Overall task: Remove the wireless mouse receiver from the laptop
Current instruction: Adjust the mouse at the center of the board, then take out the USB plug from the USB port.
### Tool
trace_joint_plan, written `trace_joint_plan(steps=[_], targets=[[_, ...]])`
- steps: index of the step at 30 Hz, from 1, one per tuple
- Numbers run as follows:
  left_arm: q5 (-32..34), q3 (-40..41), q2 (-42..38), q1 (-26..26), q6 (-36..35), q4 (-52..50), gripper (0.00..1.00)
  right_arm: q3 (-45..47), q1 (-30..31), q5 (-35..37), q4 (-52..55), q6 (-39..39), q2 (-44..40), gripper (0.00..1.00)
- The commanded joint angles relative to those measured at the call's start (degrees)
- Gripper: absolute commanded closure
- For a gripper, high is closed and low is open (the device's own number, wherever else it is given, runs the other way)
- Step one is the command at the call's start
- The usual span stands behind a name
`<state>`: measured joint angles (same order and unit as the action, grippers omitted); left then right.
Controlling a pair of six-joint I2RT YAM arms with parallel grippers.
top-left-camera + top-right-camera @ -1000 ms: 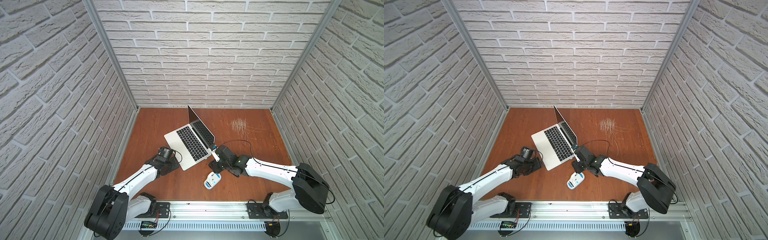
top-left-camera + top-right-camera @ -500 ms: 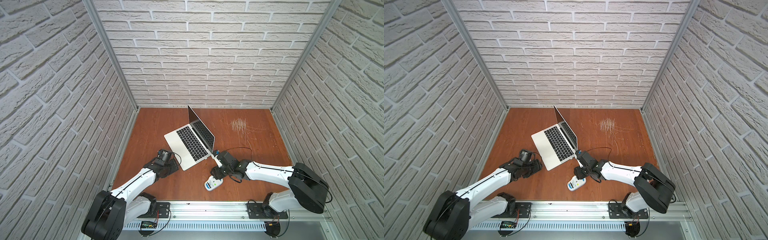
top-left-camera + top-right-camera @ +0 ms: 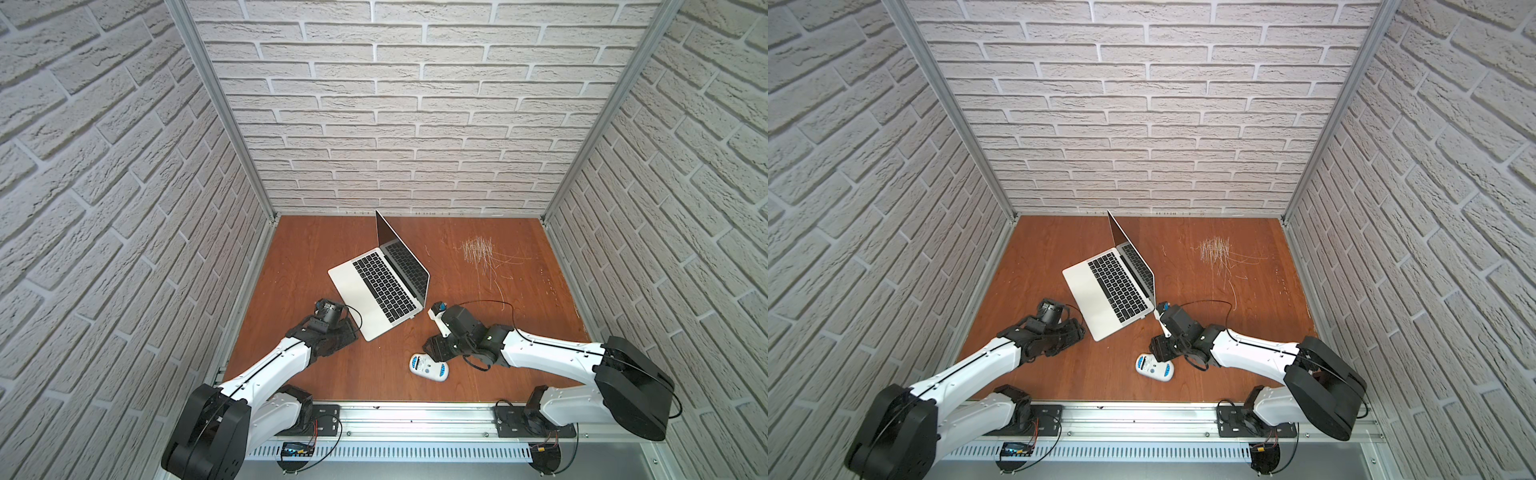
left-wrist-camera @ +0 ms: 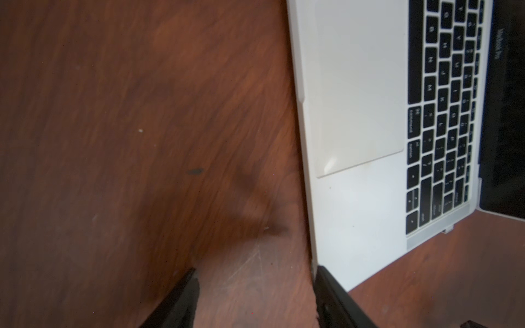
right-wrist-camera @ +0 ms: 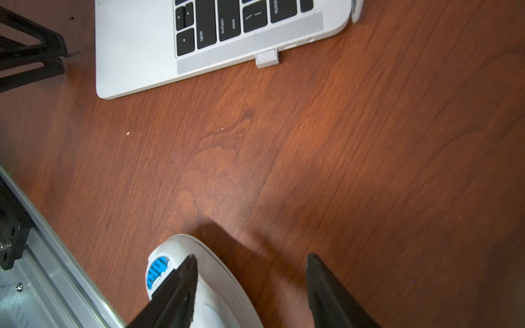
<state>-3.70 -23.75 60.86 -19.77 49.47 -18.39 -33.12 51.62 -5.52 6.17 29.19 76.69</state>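
Laptop (image 3: 378,286) is parked open and skewed on the scratched reddish-wood tabletop (image 3: 519,299), boxed in by white brick walls (image 3: 395,104). Its screen is cut off in the wrist views. The left hand (image 4: 255,272) is spread, just beside the laptop's front corner. The right hand (image 5: 251,258) is spread too, nothing gripped, with one finger hiding part of the white mouse (image 5: 216,284). Plugged into the laptop's side edge, the wireless mouse receiver (image 5: 267,58) can barely be made out from above.

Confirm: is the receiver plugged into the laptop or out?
Plugged in: the receiver shows as a white nub seated in the side edge of the laptop.
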Motion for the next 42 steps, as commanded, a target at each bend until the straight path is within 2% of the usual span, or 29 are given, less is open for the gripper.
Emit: trace_joint_plan(steps=[1,10,26,34,42], targets=[[-0.24,1.02,-0.48,0.34,-0.25,0.13,0.34,-0.45,0.5,0.75,-0.88,0.24,-0.62,0.37],[-0.29,1.49,-0.3,0.27,-0.18,0.42,0.34,-5.06,1.07,2.32,-1.0,-3.5,4.78,0.38],[0.04,1.89,-0.27,0.28,0.1,0.44,0.33,-13.34,2.83,14.98,-11.94,-7.93,22.12,0.47],[0.08,1.48,1.01,0.28,0.21,1.11,0.33,-13.92,2.86,18.19,-14.06,-8.18,25.95,0.54],[2.59,-1.98,5.06,0.27,1.51,1.59,0.33,-14.59,2.76,18.04,-15.87,-8.21,28.93,0.59]])
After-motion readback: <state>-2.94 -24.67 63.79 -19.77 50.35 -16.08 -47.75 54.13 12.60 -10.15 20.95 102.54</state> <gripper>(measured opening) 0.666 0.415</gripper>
